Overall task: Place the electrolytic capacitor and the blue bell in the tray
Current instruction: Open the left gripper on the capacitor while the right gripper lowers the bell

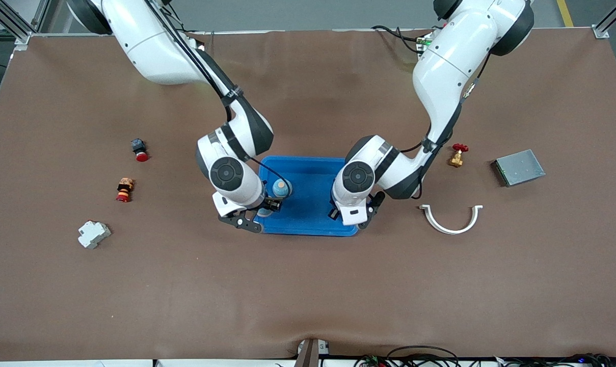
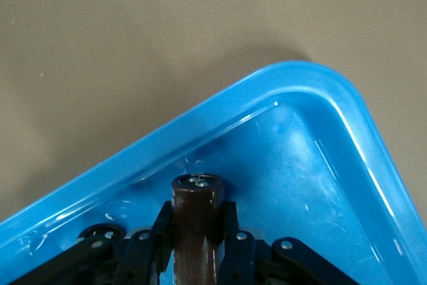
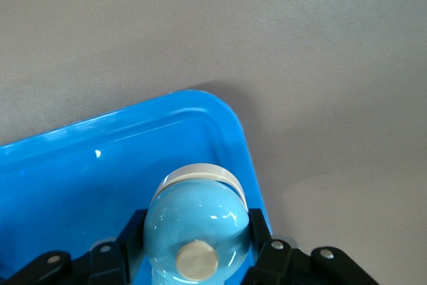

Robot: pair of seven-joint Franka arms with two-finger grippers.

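When read off a clock face laid on the tray [image 1: 313,196] (12 toward the arm bases, 6 toward the front cam): item 1, electrolytic capacitor [image 2: 197,191], dark brown cyl., pinched at mid-body by left gripper [image 2: 195,221], over tray's 5 o'clock corner, inside the rim. Long axis across the fingers, end cap pointing sideways, so approx. level; contact w/ floor not discernible. Item 2, blue bell [image 3: 197,225], pale blue dome w/ metal knob and white base ring, clamped across its sides by right gripper [image 1: 268,206], over tray's 7–8 o'clock corner, dome up, base ring close to the rim wall. Key relation: both items directly below own jaws w/ tray floor underneath; no sideways travel judged necessary, only a short descent and release. Each arm on its own item, neither idle. Risk est.: capacitor, long and narrow, likely to roll on release; bell close enough to the rim to catch it. Off-task: grey metal box [image 1: 519,167] at 3 o'clock, well apart.
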